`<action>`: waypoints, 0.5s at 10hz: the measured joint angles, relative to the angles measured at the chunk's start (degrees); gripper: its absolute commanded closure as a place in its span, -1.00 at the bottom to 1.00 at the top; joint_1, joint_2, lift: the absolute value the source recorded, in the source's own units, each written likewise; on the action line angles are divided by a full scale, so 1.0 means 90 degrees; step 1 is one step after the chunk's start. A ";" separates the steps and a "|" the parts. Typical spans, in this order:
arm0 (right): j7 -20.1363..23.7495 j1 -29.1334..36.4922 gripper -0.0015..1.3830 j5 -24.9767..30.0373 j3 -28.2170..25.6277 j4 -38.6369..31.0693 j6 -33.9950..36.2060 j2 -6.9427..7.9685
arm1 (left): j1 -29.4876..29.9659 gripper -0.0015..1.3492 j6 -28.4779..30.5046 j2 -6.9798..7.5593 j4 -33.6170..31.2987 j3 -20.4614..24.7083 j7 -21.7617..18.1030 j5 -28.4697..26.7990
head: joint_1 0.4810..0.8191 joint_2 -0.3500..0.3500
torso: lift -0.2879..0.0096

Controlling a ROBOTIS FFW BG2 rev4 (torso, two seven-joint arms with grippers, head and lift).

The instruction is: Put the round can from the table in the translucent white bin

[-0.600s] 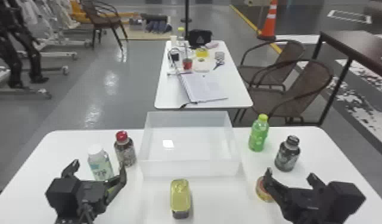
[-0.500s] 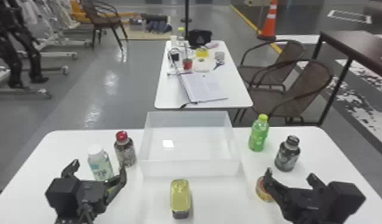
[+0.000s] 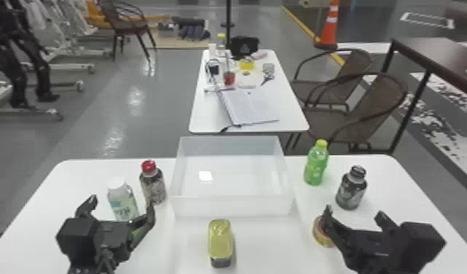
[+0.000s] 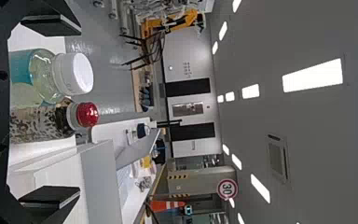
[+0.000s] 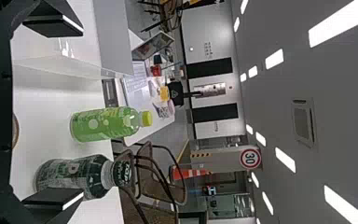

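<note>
Step in hand, judged: pre-grasp, with the round gold-and-red can (image 3: pixel 319 234) on the white table (image 3: pixel 392 178), partly behind the spread fingers of the black right gripper (image 3: pixel 354 213); next calls for centring, closing, then lifting to the translucent white bin (image 3: pixel 232 207).

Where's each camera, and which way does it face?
Head view: on the head, forward and down at table and bin; left gripper and right gripper show.
Left wrist view: left wrist, facing across the room; left fingers show.
Right wrist view: likewise, right wrist; right fingers show.
Head and right wrist share the green bottle.
</note>
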 measured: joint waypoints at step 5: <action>-0.0337 0.0046 -0.87 -0.0324 -0.0044 0.0195 -0.0020 0.0026 | 0.0009 -0.85 -0.0001 0.0000 -0.0006 0.0004 0.0000 0.0000 | -0.60 0.00 | 0.26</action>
